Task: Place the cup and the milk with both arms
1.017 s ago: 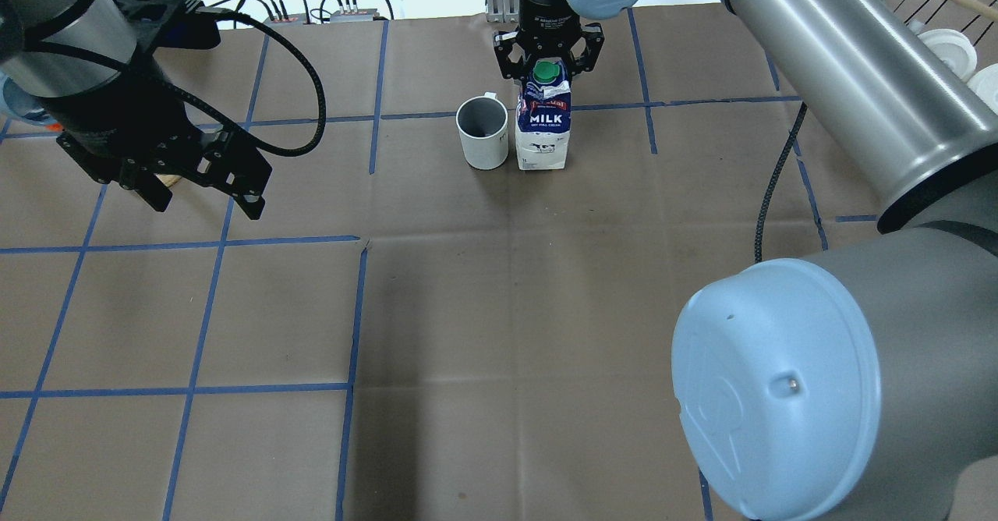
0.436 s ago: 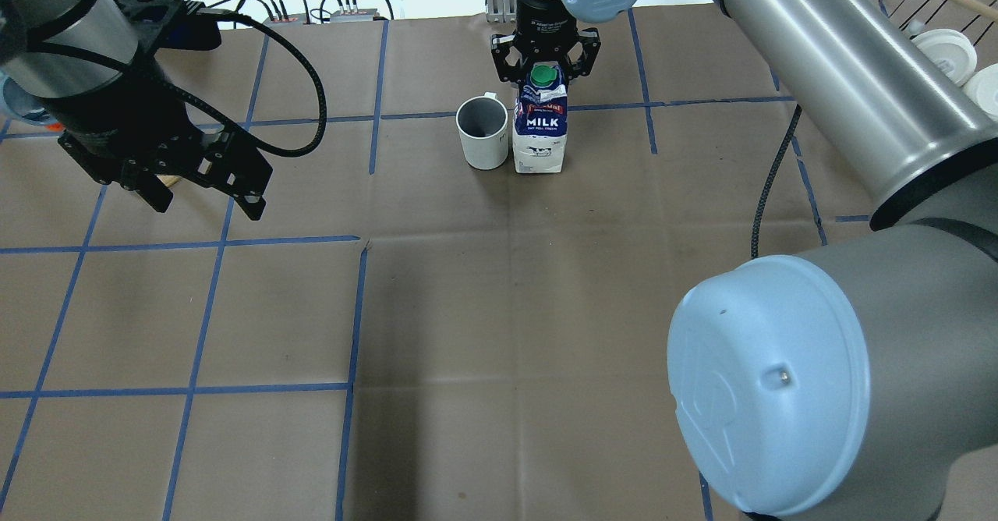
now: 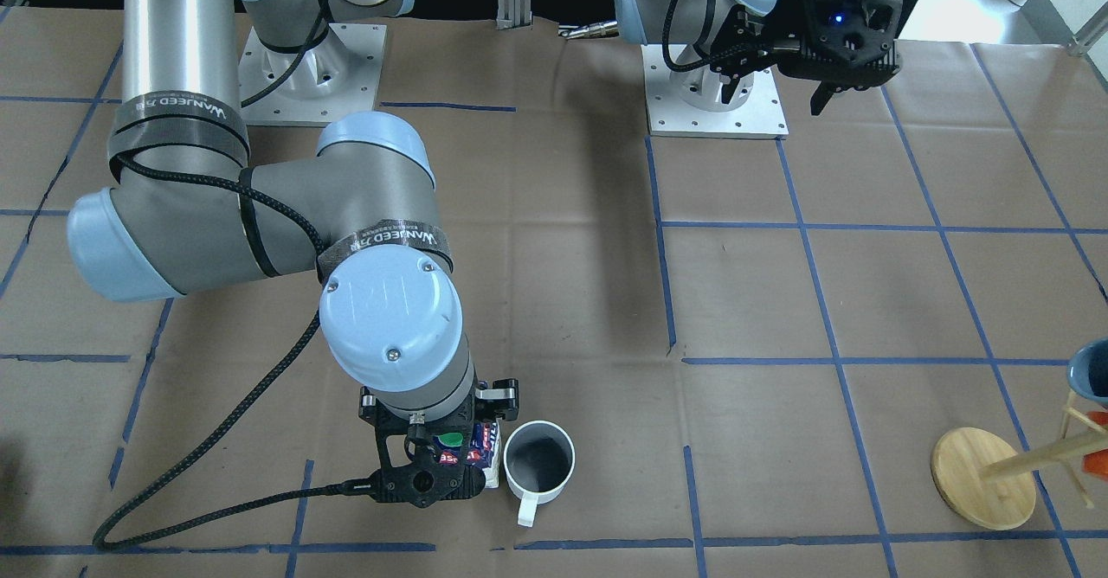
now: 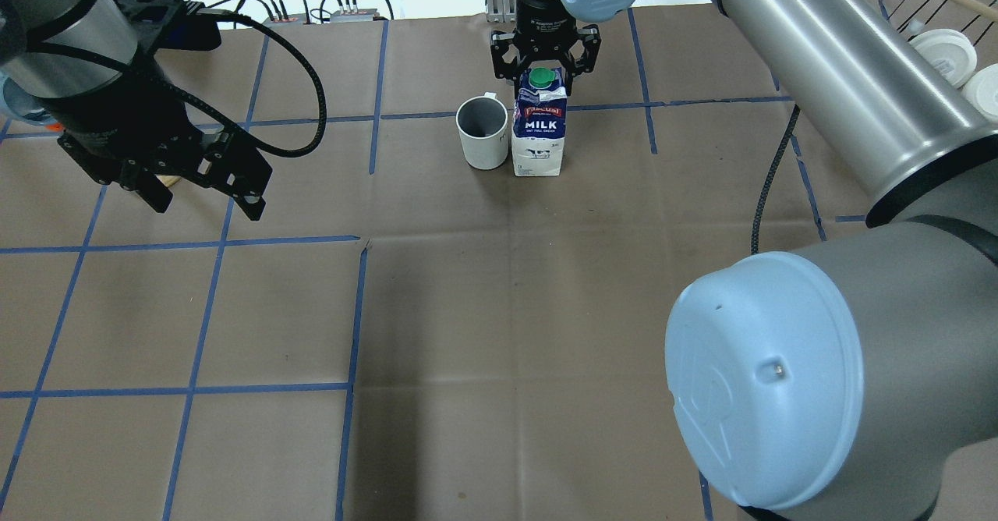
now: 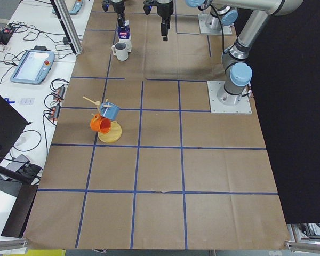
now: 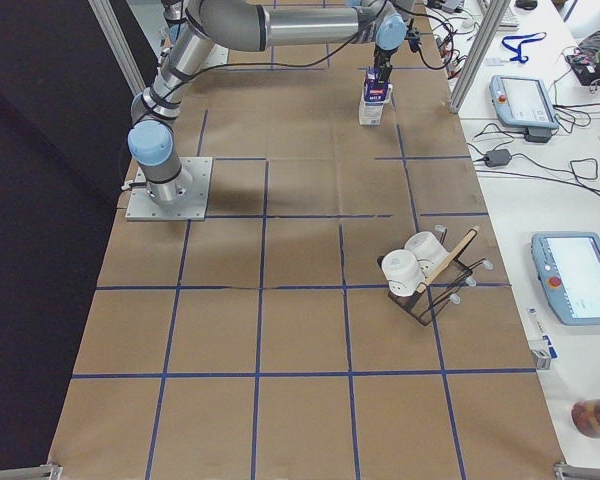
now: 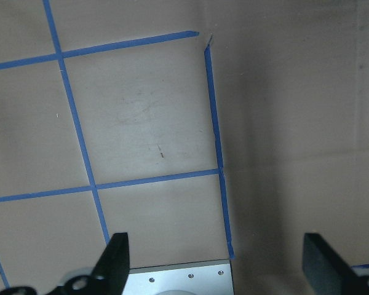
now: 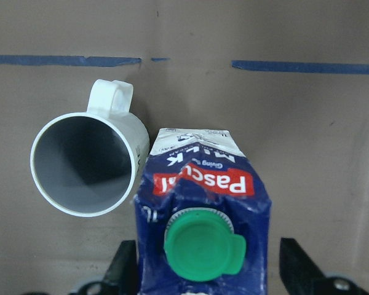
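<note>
Found the right arm (image 4: pixel 842 61) stretched long toward 12 o'clock in the overhead view, wrist turned straight down above the milk (image 4: pixel 539 135). Found the left arm (image 4: pixel 62 37) drawn back at 10 o'clock, raised off the table (image 4: pixel 468 310).

Noted brown paper over the table, gridded with blue tape (image 4: pixel 195 388). Noted a wooden mug stand (image 5: pixel 109 134) at 10 o'clock, a rack (image 6: pixel 425 275) of white cups at 2 o'clock.

Saw the right gripper (image 8: pixel 210 264) spread, one finger at each side of the milk's top, the 3 o'clock one plainly apart from it. Saw the left gripper (image 4: pixel 207 207) spread wide, holding nothing.

Located the milk upright near the table's 12 o'clock edge, the cup (image 4: pixel 483 132) upright just beside it at 9 o'clock, handle turned away from the robot.
</note>
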Robot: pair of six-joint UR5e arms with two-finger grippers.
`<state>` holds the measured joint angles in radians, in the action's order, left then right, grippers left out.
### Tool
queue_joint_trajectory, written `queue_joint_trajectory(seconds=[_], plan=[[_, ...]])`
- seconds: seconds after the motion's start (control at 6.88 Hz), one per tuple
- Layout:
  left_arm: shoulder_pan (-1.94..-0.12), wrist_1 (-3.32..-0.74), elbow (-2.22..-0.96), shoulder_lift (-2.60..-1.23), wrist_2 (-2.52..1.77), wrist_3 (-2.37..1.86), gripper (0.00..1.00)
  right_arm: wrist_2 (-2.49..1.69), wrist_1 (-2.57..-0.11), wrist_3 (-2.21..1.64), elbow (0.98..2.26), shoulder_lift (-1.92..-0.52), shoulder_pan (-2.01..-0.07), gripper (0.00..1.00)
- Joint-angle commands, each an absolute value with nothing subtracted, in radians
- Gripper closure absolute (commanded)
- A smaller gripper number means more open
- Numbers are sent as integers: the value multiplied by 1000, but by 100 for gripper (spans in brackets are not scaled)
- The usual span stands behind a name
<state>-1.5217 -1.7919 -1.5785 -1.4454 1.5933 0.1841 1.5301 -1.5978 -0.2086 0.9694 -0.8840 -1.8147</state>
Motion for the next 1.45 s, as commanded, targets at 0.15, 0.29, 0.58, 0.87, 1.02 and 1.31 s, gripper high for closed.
queue_joint_trajectory(seconds=[0.15, 0.29, 0.58, 0.87, 1.02, 1.31], plan=[[-1520, -1807, -1578, -1443, 1592, 184, 0, 1542, -1377, -125, 885, -958, -1793, 0], [-1520, -1807, -1578, -1443, 1592, 184, 0, 1558, -1312, -51, 899, -1003, -1770, 0], [-1520, -1807, -1578, -1445, 1592, 184, 0, 1581, -1222, 41, 980, -1134, -1677, 4], [-1520, -1807, -1578, -1445, 1592, 184, 0, 1577, -1273, 54, 1231, -1337, -1614, 3], [-1520, -1807, -1580, -1445, 1592, 184, 0, 1580, -1361, 48, 1356, -1421, -1611, 1], [-1520, -1807, -1580, -1445, 1592, 184, 0, 1574, -1532, 3, 1574, -1561, -1614, 0]])
